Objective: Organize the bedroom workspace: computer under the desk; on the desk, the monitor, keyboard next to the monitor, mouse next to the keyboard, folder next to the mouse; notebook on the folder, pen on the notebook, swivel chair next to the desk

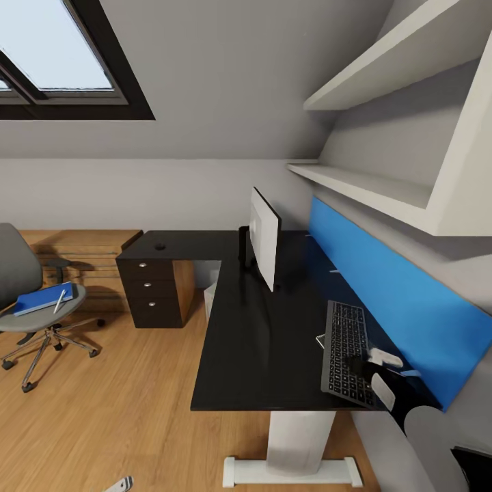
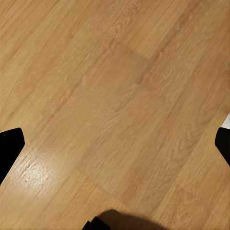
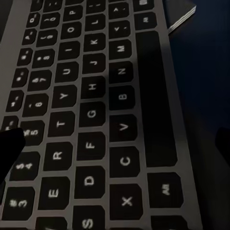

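The keyboard (image 1: 346, 347) lies on the black desk (image 1: 260, 342) near the blue back panel, right of the monitor (image 1: 264, 238). My right gripper (image 1: 383, 374) hovers open just over the keyboard's near end; the right wrist view has the keys (image 3: 91, 124) close below the spread fingertips (image 3: 9, 143). A notebook corner (image 1: 319, 339) pokes out from under the keyboard. The swivel chair (image 1: 27, 301) stands away at the left with the blue folder (image 1: 41, 298) and white pen (image 1: 60, 301) on its seat. A pale computer case (image 1: 210, 298) shows under the desk. My left gripper (image 2: 115, 143) hangs open over bare floor.
A black three-drawer unit (image 1: 154, 290) closes the desk's left end, with a light wooden chest (image 1: 85, 256) behind the chair. White shelves (image 1: 383, 184) overhang the desk's back. The desk's white leg (image 1: 297, 444) stands near me. Wooden floor (image 1: 116, 424) stretches between chair and desk.
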